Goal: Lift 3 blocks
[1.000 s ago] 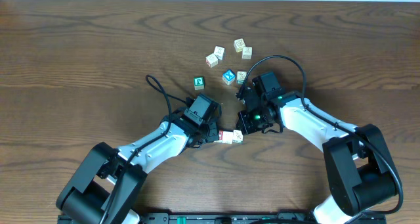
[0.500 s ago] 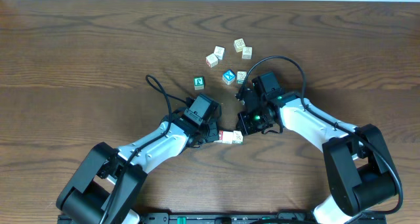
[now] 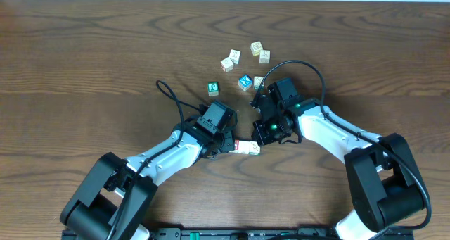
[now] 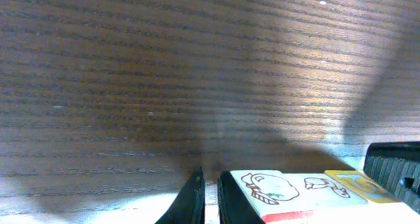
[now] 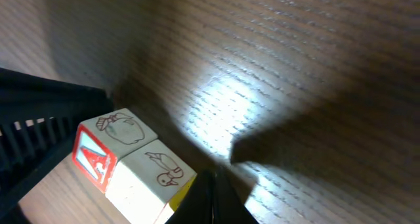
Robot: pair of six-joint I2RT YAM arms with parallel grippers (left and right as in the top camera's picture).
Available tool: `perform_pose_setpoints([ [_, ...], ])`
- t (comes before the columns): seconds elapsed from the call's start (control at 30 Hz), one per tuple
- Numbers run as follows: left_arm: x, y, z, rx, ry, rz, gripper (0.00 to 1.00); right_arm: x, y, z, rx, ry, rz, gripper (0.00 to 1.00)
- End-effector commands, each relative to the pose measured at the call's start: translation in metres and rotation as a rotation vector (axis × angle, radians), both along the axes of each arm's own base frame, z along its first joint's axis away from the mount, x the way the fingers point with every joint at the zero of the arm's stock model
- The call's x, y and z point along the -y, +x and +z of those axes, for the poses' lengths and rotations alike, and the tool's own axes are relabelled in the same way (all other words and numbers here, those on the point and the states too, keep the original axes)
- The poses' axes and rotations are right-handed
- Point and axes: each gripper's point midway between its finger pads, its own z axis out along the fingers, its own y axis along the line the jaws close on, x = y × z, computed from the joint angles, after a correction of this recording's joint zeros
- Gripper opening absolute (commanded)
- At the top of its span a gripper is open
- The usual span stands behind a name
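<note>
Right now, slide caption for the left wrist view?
Alphabet blocks in a row, sandwiched between the shut left tool and the right tool.

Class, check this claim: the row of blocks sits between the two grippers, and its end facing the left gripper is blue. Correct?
No: that end is red, as the right wrist view shows. The row of blocks does sit between the left gripper and right gripper.

Dark brown wood-grain table [image 3: 84,50]. Carries, loosely clustered toward the far side, a small green-faced wooden cube [image 3: 213,89], a blue-faced wooden cube [image 3: 245,81] and five pale cream wooden cubes [image 3: 235,56].
</note>
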Motion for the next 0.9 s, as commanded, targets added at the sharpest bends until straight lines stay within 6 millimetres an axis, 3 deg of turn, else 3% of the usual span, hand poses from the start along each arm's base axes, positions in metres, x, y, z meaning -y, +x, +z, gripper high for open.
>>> perform_pose_setpoints([
  [0.0, -0.001, -0.004, -0.004, -0.015, 0.005, 0.0, 0.1, 0.008, 0.005, -0.006, 0.026, -0.067, -0.023, 0.01],
  [0.3, -0.001, -0.004, -0.004, -0.015, 0.005, -0.001, 0.1, 0.045, 0.019, -0.013, -0.018, -0.165, -0.252, 0.01],
  [0.53, -0.002, -0.004, -0.004, -0.014, 0.009, -0.014, 0.1, 0.067, 0.004, -0.015, -0.135, -0.207, -0.328, 0.01],
  [0.7, 0.0, -0.01, -0.005, -0.025, 0.008, -0.068, 0.1, 0.063, -0.018, -0.011, -0.23, -0.184, -0.308, 0.01],
  [0.87, 0.0, -0.012, -0.005, -0.028, 0.008, -0.095, 0.1, 0.043, -0.024, 0.001, -0.281, -0.063, -0.283, 0.01],
])
